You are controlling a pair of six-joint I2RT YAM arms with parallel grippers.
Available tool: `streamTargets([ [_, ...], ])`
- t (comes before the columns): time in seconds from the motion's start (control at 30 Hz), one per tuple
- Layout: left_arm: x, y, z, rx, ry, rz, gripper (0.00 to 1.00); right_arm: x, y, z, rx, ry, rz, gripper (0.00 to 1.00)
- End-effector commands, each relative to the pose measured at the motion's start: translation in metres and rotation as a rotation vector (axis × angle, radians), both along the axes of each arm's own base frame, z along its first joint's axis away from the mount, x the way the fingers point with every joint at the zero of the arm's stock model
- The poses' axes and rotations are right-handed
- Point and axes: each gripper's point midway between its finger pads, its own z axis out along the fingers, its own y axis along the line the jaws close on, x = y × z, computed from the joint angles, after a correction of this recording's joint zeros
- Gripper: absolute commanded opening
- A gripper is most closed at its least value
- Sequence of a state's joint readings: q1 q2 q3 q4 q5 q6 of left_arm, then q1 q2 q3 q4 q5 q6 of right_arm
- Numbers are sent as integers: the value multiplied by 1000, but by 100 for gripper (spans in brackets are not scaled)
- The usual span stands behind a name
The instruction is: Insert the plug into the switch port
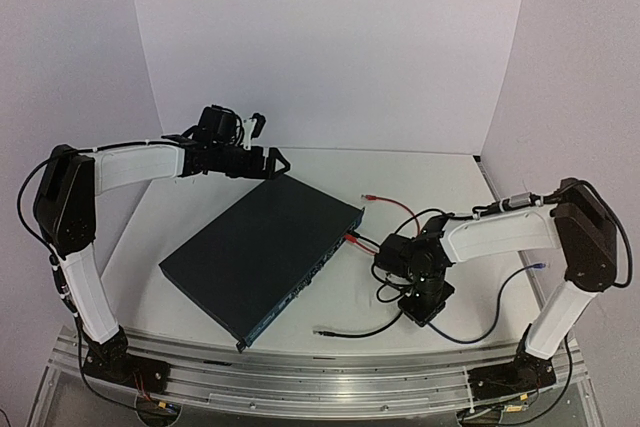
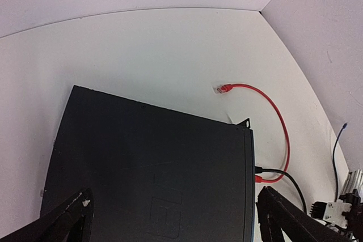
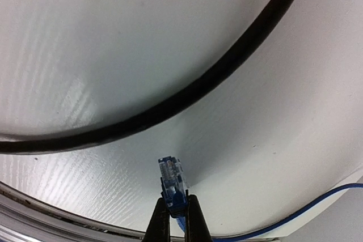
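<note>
White walls are enclosing a white table (image 1: 420,177). At its near right, the blue plug (image 3: 173,178) is sitting pinched by its boot in the right gripper (image 3: 177,208), whose jaws are clamping tight. It is looking light and rigid with a fragile latch, so gripping behind the head is suiting it. The switch (image 1: 262,247) is lying mid-table, to the left, while the left gripper (image 1: 265,145) is hovering wide open over its far edge.

The flat white table (image 1: 430,172) is bearing 1 large, flat, dark navy-black metal box (image 1: 262,252), and 3 are lying beside it: thin red cable (image 2: 227,88), thin black cable (image 1: 358,333), thin blue cable (image 3: 173,181).
</note>
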State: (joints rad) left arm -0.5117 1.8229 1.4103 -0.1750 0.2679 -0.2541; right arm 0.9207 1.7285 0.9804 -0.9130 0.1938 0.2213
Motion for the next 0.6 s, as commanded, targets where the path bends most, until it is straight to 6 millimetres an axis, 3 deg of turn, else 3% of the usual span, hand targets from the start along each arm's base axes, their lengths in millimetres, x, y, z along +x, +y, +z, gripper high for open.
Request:
streamTargets([
  [0.0,-14,-18,34,-117,-52,-107,100,42,27,36,114,-204,126,0],
  [0.17,-35,-34,47,-235,8,-211,100,64,61,73,288,-350,250,0],
  [0.37,-83,-90,52,-367,106,-427,99,94,105,131,527,-548,354,0],
  [0.47,-101,-120,44,-350,181,-460,96,102,124,145,611,-567,384,0],
  [0.57,-106,-130,33,-322,222,-405,94,116,134,152,611,-599,392,0],
])
